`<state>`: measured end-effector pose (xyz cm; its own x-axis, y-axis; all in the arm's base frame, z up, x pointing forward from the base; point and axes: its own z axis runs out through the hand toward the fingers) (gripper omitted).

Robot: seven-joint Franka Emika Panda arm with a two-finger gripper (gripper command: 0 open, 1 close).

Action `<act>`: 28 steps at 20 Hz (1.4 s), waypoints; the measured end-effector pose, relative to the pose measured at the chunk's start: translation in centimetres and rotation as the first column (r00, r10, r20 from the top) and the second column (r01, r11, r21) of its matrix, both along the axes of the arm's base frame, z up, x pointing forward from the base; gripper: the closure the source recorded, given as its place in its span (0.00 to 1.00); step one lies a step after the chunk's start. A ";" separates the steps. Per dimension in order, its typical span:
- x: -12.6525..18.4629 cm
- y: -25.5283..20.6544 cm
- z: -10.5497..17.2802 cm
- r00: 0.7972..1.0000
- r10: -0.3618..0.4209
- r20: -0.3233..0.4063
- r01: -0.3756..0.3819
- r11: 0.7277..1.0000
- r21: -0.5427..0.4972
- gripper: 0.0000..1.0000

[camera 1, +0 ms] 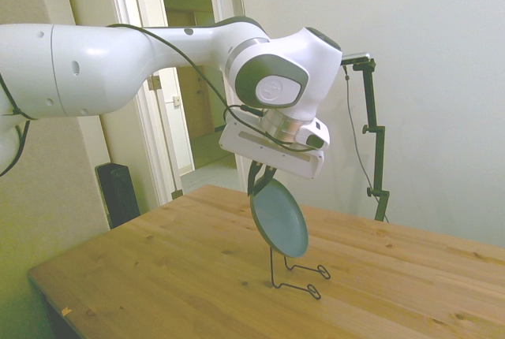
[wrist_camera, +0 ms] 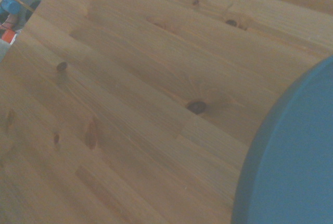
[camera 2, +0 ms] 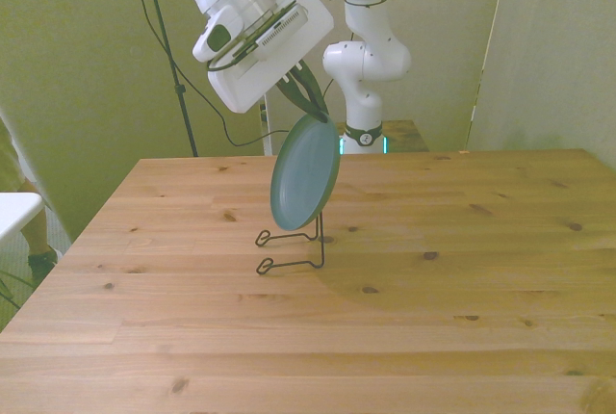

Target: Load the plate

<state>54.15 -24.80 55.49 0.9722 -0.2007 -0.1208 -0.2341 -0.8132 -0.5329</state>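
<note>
While tilted, gripper (camera 2: 311,98) seemingly clamping plate (camera 2: 304,171).

Pale walls (camera 1: 426,31), open doorway (camera 1: 193,79), wood table (camera 2: 462,279).

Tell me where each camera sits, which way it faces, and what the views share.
Side view: off one side of the table, looking across; white arm holds the plate above the wire stand.
Front view: across the table, facing the robot's base; the gripper grips the plate's top rim.
Wrist view: on the wrist, looking down at wood and the plate's edge; no robot parts.
All three share the plate.
</note>
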 end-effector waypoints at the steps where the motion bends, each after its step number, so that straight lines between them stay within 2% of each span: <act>1: -0.5 -0.9 -0.3 1.000 -0.003 -0.004 0.003 1.000 0.006 1.00; 6: -2.5 -4.8 -1.9 1.000 -0.006 0.000 0.006 0.998 0.069 1.00; 11: -2.3 -6.0 -4.6 0.999 0.036 0.002 -0.036 0.990 0.133 1.00; 19: -2.1 -5.7 -4.1 0.997 0.069 0.029 -0.073 0.983 0.166 1.00; 28: -0.7 -5.3 -5.0 0.995 0.092 0.037 -0.098 0.977 0.188 1.00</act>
